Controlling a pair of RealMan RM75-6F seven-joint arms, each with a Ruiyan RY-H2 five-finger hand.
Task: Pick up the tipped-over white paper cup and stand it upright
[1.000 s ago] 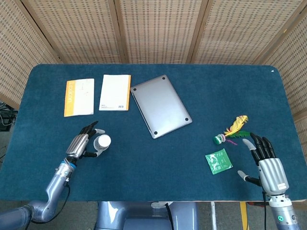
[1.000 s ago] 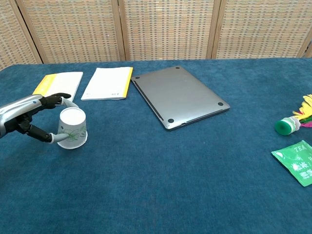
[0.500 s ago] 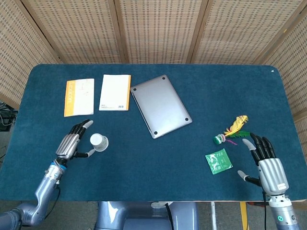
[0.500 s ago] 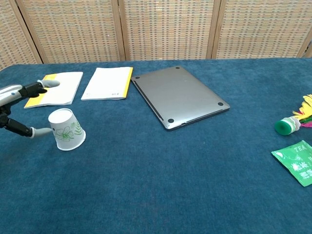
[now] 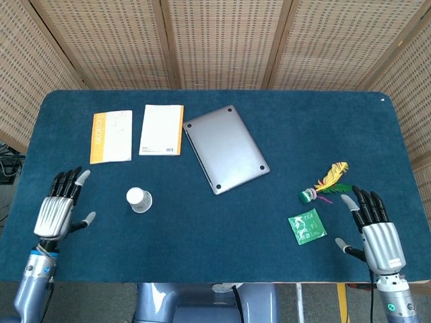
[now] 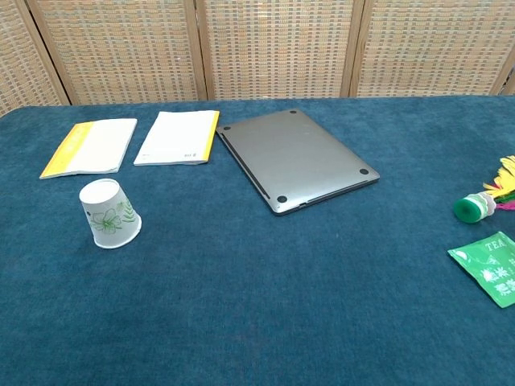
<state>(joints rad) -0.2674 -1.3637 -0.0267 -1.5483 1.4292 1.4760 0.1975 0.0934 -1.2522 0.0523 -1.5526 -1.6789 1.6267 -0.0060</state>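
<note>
Head view alone showed both hands; the chest view caught neither. Taking the laptop as landmark: far to its lower left, the left hand was raised near the table's front edge, fingers open and holding nothing, its forearm cut off by the frame's bottom. Two booklets lay side by side to the laptop's left. The white paper cup sat below and left of the laptop, well apart from the left hand. From above a round white top and part of the side showed; the chest view showed the cup resting wide rim down, narrow base up, slightly tilted, with a green flower print on its side. To the laptop's lower right were a feathered shuttlecock and a green tea packet, both cut by the chest view's right edge. Just right of the packet, the right hand hovered open-fingered and empty.
</note>
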